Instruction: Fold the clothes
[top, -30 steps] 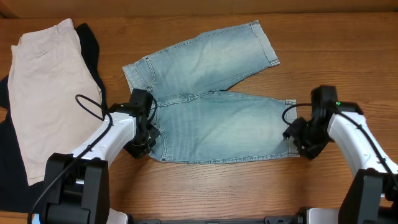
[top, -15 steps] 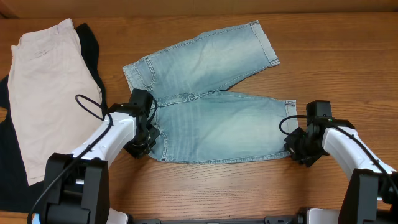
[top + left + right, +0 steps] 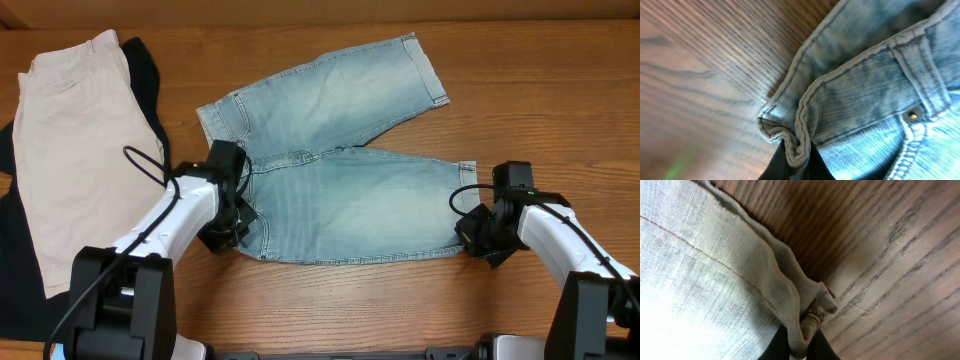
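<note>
Across the middle of the counter (image 3: 400, 310), your denim shorts (image 3: 340, 160) lie spread flat, legs running right, the far leg angled away. Your left tool (image 3: 797, 159) is clenched on the near waistband corner, and your right tool (image 3: 799, 347) pinches the near leg's hem corner. Beige shorts (image 3: 75, 150) sit far left over a black garment (image 3: 145, 75).

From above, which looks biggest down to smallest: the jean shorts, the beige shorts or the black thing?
1. denim shorts, spread open
2. beige shorts
3. black garment, mostly hidden under the beige shorts, so its true size is unclear
</note>
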Robot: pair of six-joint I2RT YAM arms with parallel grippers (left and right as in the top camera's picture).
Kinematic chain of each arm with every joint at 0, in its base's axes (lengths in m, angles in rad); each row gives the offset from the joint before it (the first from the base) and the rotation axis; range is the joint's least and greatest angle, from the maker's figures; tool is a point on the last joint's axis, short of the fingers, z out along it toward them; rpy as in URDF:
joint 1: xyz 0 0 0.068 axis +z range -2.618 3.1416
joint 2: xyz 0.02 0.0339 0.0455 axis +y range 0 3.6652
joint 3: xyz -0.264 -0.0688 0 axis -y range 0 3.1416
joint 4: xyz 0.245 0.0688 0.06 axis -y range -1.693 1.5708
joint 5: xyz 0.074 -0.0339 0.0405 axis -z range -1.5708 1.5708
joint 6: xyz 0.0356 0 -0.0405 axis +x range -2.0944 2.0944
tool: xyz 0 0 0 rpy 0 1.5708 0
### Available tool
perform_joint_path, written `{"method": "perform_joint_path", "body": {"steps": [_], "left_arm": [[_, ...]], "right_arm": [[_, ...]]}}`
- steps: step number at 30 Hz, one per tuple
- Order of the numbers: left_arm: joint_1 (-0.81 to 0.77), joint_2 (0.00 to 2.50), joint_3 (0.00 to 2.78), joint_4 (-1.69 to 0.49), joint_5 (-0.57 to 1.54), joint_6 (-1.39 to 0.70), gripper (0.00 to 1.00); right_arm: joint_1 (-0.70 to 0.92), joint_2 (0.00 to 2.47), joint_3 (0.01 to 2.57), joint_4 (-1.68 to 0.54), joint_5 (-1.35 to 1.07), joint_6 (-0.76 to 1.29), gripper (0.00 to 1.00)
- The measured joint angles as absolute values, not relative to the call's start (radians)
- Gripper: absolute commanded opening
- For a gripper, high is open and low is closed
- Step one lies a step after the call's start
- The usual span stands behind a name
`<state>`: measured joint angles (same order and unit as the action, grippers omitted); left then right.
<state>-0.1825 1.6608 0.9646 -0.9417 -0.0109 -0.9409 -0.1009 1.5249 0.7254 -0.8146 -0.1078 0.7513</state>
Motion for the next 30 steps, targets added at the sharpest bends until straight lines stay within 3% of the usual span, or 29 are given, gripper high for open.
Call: {"method": "perform_joint_path", "body": {"steps": [9, 19, 25, 30], "left_arm": [[-0.181, 1.663, 1.180, -1.177, -0.012, -0.894, 0.04], [-0.181, 1.663, 1.431, -1.510, -0.011, -0.834, 0.04], [-0.204, 1.662, 1.448, -1.604, -0.012, -0.838, 0.04], [-0.258, 1.648, 1.448, -1.612, -0.027, -0.888, 0.04]], "right_arm": [[-0.096, 1.463, 0.804, -0.997, -0.116, 0.686, 0.04], [-0.096, 1.106, 0.867, -1.259, -0.119, 0.612, 0.04], [-0.096, 0.957, 0.965, -1.379, -0.125, 0.597, 0.04], [-0.096, 0.950, 1.077, -1.353, -0.114, 0.580, 0.04]]}}
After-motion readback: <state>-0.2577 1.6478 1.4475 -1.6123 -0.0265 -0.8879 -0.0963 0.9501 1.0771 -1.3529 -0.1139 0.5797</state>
